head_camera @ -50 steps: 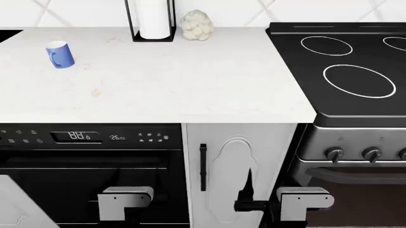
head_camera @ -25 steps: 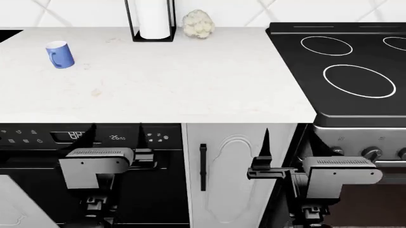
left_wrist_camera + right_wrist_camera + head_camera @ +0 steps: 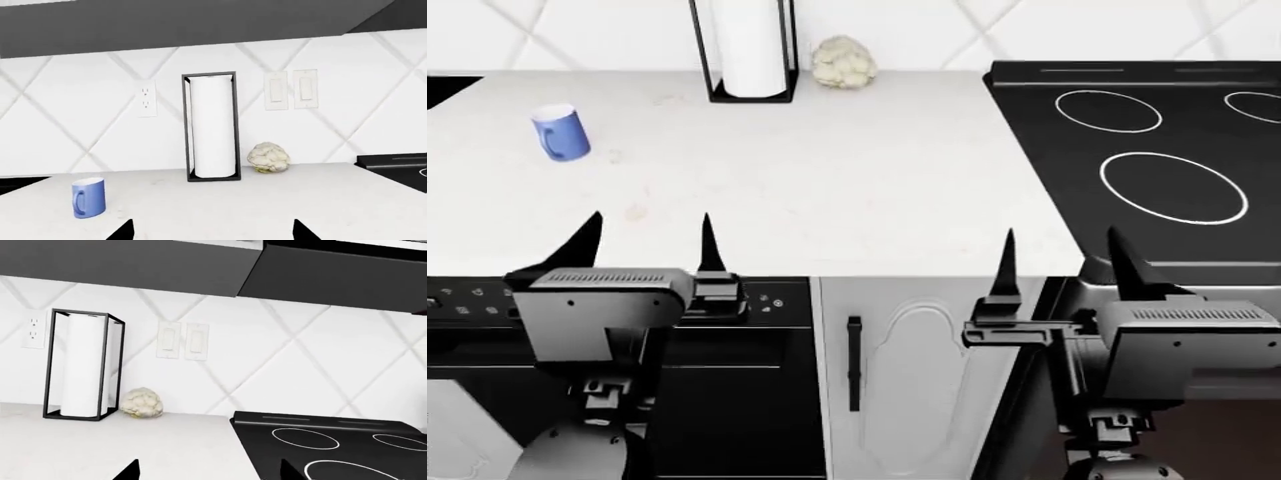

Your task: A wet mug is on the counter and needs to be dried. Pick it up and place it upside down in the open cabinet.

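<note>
Our left end effector hovers at the front edge of the broad white stone-look worktop with its dark pointed fingers spread apart, gripping nothing; our right end effector hangs likewise, fingers apart, near the black glass stovetop with white rings. The small glossy periwinkle-blue mug stands upright on the worktop, well beyond the left end effector. Farther back stand a white paper-towel roll in a black frame and a pale cauliflower.
</note>
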Robot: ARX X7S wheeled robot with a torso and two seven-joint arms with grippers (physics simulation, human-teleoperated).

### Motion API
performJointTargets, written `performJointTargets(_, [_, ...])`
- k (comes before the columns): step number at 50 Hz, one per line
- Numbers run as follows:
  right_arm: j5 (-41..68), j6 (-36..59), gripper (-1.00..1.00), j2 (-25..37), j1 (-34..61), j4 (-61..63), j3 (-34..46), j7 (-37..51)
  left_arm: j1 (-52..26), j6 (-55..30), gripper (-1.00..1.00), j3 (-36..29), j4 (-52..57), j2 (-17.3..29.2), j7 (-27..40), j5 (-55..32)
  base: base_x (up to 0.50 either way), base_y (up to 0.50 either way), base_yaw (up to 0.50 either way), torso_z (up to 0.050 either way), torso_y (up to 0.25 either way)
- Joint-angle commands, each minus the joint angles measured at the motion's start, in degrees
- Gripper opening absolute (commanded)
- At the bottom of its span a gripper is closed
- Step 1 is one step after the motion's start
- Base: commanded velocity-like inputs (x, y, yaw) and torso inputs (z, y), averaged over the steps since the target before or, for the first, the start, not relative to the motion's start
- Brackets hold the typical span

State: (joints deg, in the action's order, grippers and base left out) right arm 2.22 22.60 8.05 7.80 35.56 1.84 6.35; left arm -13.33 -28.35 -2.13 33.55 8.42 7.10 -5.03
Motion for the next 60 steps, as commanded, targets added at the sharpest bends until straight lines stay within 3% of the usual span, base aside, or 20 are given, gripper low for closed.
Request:
performJointTargets(1, [0.74, 0.63, 1.0, 0.73, 0.21, 1.04, -0.43, 0.85, -0.95, -1.25, 1.0, -0.73, 0.83, 0.77, 0.68, -0.09, 0.0, 0.0, 0.0, 0.05, 0.0])
performJointTargets(20, [1.34, 1.49, 1.0, 1.75, 0.9, 2.46, -0.36, 1.96, -1.24, -1.38, 1.0, -1.21, 1.28, 1.63, 1.34, -0.74, 0.0, 0.18, 0.0, 0.049, -0.033])
performJointTargets(60, [3.53, -1.01, 1.0, 2.49, -0.32, 1.64, 0.26, 3.72, -0.5, -1.87, 1.0, -0.55, 1.14, 3.18, 3.5, -1.88, 0.19, 0.29, 0.0, 0.0, 0.0])
